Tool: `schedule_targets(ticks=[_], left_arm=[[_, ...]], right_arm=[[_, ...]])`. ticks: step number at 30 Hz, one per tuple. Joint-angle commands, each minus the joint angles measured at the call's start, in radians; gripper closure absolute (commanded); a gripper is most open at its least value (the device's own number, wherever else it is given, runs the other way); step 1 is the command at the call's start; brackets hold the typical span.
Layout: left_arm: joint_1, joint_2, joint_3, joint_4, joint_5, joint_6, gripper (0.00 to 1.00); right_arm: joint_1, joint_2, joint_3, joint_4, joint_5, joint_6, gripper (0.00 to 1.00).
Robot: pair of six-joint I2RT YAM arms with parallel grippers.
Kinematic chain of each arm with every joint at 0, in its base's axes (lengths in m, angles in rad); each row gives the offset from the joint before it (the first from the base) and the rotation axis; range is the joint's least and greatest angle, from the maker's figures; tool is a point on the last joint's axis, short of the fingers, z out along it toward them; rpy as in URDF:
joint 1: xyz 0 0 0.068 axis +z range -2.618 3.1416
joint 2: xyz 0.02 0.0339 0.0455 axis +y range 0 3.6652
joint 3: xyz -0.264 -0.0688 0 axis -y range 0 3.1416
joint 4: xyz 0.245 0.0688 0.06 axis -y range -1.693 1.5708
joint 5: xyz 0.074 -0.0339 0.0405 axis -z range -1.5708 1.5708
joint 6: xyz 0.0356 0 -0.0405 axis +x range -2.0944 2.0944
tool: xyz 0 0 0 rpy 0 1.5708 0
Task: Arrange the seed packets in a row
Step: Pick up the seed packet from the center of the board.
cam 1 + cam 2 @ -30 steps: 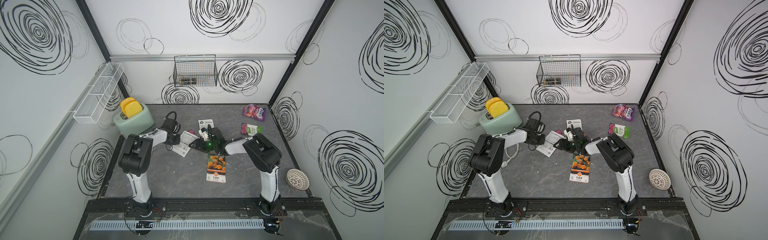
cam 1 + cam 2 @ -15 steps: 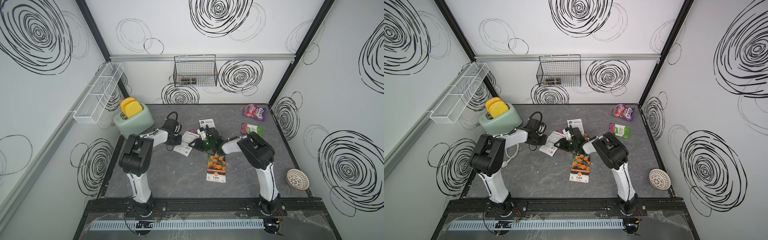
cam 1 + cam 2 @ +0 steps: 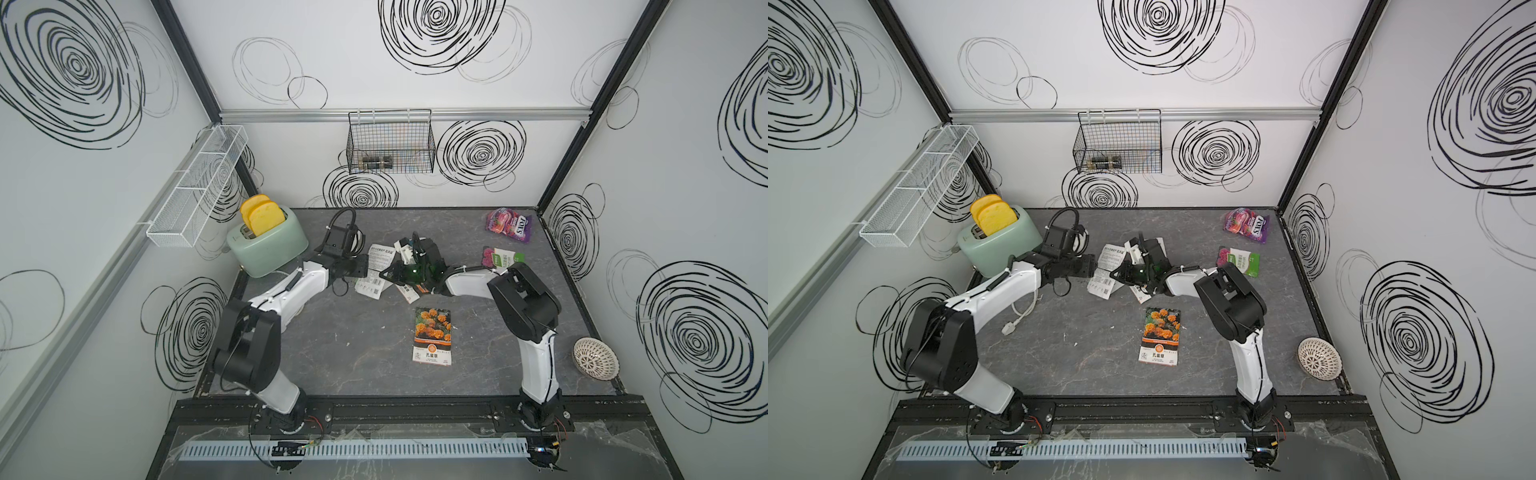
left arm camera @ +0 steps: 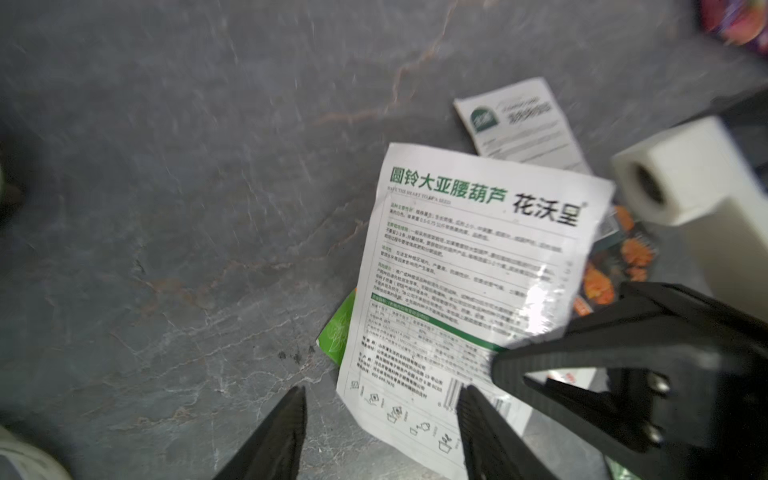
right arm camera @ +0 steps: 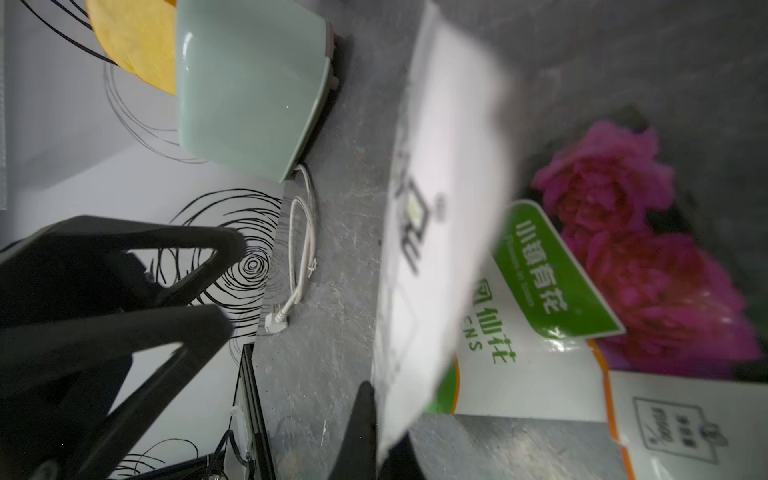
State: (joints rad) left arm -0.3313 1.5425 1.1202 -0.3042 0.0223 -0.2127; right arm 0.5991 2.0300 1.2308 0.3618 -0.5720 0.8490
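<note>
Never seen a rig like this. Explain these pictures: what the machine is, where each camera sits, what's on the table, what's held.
Two white robot arms, left and right, stand at the front of a grey table, each ending in a two-fingered gripper. Two pictures look down from overhead; two come from cameras on the arms' wrists. On the table lie seed packets: a marigold packet alone, a pink-flower packet, and a loose pile in the middle. A candy bag, a green toaster and, at the edge, a white bowl are there too. The right gripper is shut on the edge of a white-backed packet; the left gripper is open beside it, holding nothing.
</note>
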Motion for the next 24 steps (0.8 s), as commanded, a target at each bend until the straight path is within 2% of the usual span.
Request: schedule_targets(ticks=[1, 4, 8, 13, 19, 24], left_arm=[[-0.054, -0.084, -0.033, 0.058, -0.08, 0.031, 0.36], [-0.142, -0.166, -0.106, 0.116, -0.12, 0.074, 0.34], [-0.263, -0.283, -0.241, 0.245, -0.187, 0.132, 0.32], [-0.397, -0.393, -0.407, 0.439, -0.35, 0.206, 0.26], [-0.471, -0.335, -0.44, 0.558, -0.439, 0.297, 0.25], [-0.489, -0.254, -0.436, 0.632, -0.453, 0.337, 0.24]], right_arm=[[-0.054, -0.071, 0.042, -0.141, -0.015, 0.019, 1.0], [-0.107, -0.082, 0.079, -0.237, -0.043, 0.063, 1.0], [-0.175, -0.093, 0.074, -0.266, -0.112, 0.151, 1.0], [-0.226, -0.126, 0.052, -0.279, -0.174, 0.219, 1.0], [-0.229, -0.18, 0.005, -0.239, -0.225, 0.284, 1.0], [-0.229, -0.214, -0.013, -0.237, -0.238, 0.301, 1.0]])
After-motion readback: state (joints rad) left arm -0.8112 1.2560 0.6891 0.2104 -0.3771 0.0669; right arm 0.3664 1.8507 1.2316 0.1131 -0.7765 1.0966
